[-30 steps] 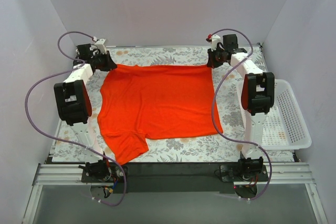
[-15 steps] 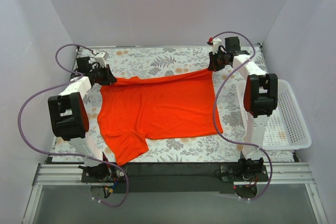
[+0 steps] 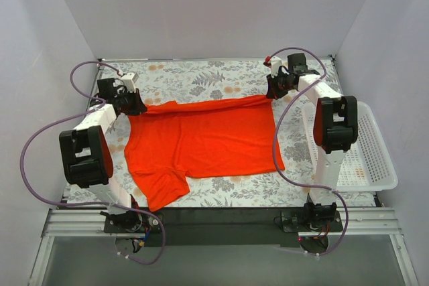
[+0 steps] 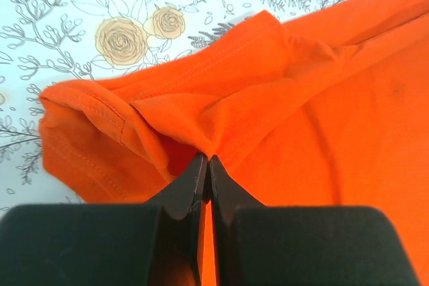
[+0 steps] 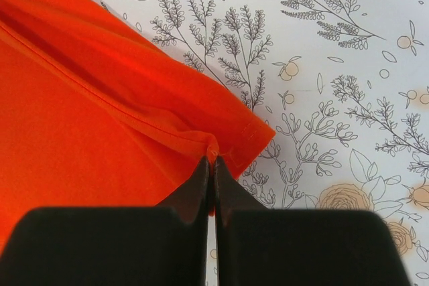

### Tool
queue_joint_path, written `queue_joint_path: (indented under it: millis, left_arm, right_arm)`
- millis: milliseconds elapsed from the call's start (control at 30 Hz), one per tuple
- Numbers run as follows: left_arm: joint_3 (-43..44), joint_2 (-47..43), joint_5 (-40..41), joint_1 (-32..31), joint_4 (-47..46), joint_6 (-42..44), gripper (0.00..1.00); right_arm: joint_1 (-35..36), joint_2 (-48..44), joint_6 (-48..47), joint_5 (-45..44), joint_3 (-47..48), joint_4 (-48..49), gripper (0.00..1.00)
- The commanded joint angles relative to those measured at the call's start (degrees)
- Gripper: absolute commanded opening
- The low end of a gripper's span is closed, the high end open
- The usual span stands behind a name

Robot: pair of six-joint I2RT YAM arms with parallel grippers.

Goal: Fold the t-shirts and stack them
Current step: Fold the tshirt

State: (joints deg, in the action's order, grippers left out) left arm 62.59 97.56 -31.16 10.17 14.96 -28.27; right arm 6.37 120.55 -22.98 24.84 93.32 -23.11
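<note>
One bright orange-red t-shirt [image 3: 201, 142] lies on the floral mat [image 3: 201, 75], its far edge lifted and drawn toward the near side. My left gripper [image 3: 136, 107] is shut on the shirt's far left corner; in the left wrist view the cloth [image 4: 268, 112] bunches at the closed tips [image 4: 206, 160]. My right gripper [image 3: 271, 92] is shut on the far right corner; in the right wrist view the hemmed corner [image 5: 134, 118] is pinched at the tips [image 5: 210, 161]. A sleeve [image 3: 161, 189] lies flat at the near left.
A white slotted basket [image 3: 365, 145] stands at the right edge of the mat. The black rail [image 3: 214, 218] with the arm bases runs along the near edge. White walls close in the back and sides.
Both grippers have pulled the shirt's far edge toward the near side and slightly down. The far edge now sits nearer and wrinkled, and more floral mat shows behind it.
</note>
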Motion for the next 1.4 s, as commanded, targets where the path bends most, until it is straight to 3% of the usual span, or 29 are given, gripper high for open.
queue_joint_path:
  millis: [0, 400, 433, 467, 500, 600, 633, 700, 900, 967, 1367]
  left_arm:
    - [0.5, -4.3, 0.9, 0.5, -0.1, 1.9, 0.0]
    - [-0.3, -1.3, 0.4, 0.4, 5.4, 7.6, 0.0]
    - [0.3, -1.1, -0.6, 0.4, 9.4, 8.8, 0.0]
    - [1.8, -1.0, -4.6, 0.5, 12.3, 14.0, 0.12]
    - [2.4, -1.1, -5.8, 0.6, 14.4, 15.5, 0.2]
    - [3.9, -2.4, -8.3, 1.8, 16.6, 17.2, 0.32]
    - [4.9, -1.7, -8.3, 1.9, 16.8, 16.8, 0.34]
    - [9.3, 0.1, -8.4, 2.0, 17.1, 15.7, 0.36]
    - [19.8, 10.6, -8.9, 1.8, 18.9, 10.6, 0.35]
    - [22.7, 12.6, -9.0, 1.7, 19.7, 9.2, 0.36]
    - [24.4, 18.3, -4.3, 1.2, 21.7, 8.2, 0.4]
  right_arm:
    - [-0.6, -4.3, -2.9, 0.8, -0.6, 0.2, 0.01]
    - [-0.5, -4.9, -6.5, 2.5, -4.5, -2.6, 0.01]
    - [-0.6, -4.9, -6.7, 2.2, -4.5, -3.1, 0.05]
    - [-0.5, -4.9, -7.1, 2.1, -4.4, -3.9, 0.12]
    - [-0.5, -4.9, -7.3, 1.8, -4.4, -4.4, 0.28]
    - [-0.5, -6.5, -7.7, 2.7, -3.5, -5.7, 0.59]
    - [-0.5, -6.6, -7.6, 3.1, -2.9, -6.1, 0.63]
    - [-0.4, -6.6, -7.1, 4.2, -1.6, -6.8, 0.64]
    - [1.8, -3.4, -6.1, 3.5, 2.3, -9.4, 0.46]
    - [2.5, -1.8, -6.3, 1.8, 2.6, -10.0, 0.45]
    - [3.9, 0.9, -10.2, -4.2, 0.5, -13.6, 0.39]
